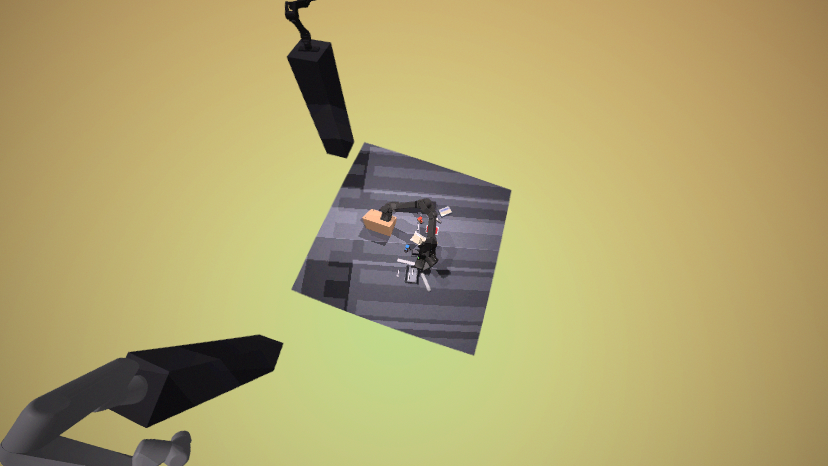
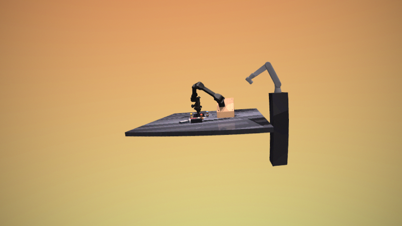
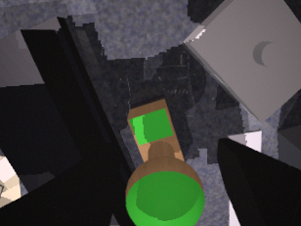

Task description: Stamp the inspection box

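Note:
A stamp [image 3: 165, 199] with a round wooden knob and a green top is in the lower middle of the wrist view. Its wooden block has a green patch; no lettering can be read. My gripper [image 3: 169, 151] [image 1: 418, 257] [image 2: 198, 112] is part open around the knob, with a gap at the right finger. A small green spot shows beside it in the top view. A black box [image 2: 196, 121] with a red top stands nearby. A cream piece [image 1: 417, 237] lies beside the arm; whether it is the card cannot be told. The inspection box and any print cannot be made out.
A red-topped stamp [image 1: 420, 219] [image 2: 201, 114], a blue one [image 1: 407, 247] [image 2: 207, 111] and a yellow one [image 2: 191, 114] stand nearby. A grey square piece [image 3: 235, 53] lies close by at upper right. White strips [image 1: 425, 281] and an orange-tan box [image 1: 378, 223] [image 2: 225, 114] are also present.

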### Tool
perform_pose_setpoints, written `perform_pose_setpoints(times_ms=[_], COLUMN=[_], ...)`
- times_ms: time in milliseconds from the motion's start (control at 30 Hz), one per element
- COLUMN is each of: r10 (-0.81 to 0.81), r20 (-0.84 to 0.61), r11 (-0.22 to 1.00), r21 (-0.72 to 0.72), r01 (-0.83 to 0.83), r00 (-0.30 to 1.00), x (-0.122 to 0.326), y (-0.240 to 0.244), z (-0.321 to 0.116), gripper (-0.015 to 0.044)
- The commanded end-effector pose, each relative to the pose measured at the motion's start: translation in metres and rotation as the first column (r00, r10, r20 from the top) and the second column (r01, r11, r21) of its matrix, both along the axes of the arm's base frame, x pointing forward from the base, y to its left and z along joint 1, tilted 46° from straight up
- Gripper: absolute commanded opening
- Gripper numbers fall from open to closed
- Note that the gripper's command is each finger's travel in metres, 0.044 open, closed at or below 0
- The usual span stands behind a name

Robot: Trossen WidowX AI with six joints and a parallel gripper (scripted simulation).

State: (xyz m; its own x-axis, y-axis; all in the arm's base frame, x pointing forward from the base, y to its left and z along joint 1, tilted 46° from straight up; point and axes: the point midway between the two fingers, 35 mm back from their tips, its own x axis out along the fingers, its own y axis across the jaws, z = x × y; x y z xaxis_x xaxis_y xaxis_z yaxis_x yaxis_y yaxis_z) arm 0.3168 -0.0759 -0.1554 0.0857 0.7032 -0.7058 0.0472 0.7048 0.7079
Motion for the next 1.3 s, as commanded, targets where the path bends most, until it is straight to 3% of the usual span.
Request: perform_pose_setpoints(times_ms=[0, 633, 733, 1267], r10=[0.0, 0.0, 0.0, -0.001], r20=[0.0, 0.0, 0.0, 0.001], r11=[1.0, 1.0, 1.0, 1.0], r21=[0.0, 0.0, -0.001, -0.005], r01=[0.0, 0.0, 0.0, 0.001], r00=[1.0, 1.0, 1.0, 1.0], x=[0.0, 0.0, 0.0, 0.0], y=[0.0, 0.0, -0.0006, -0.0062], z=[0.0, 0.0, 0.0005, 0.0059], gripper=[0.02, 0.0073, 0.0, 0.0])
